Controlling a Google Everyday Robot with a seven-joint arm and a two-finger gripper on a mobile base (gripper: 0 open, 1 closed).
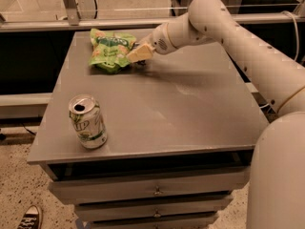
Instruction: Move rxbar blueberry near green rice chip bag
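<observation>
The green rice chip bag lies at the far left of the grey table top. My gripper is low over the table, right against the bag's right edge. The arm reaches in from the right. The rxbar blueberry does not show plainly. A dark sliver under the gripper could be the bar or a shadow, and I cannot tell which.
A green-and-white soda can stands upright near the table's front left corner. Drawers run below the table top. A metal rail runs behind the table. A shoe is on the floor at lower left.
</observation>
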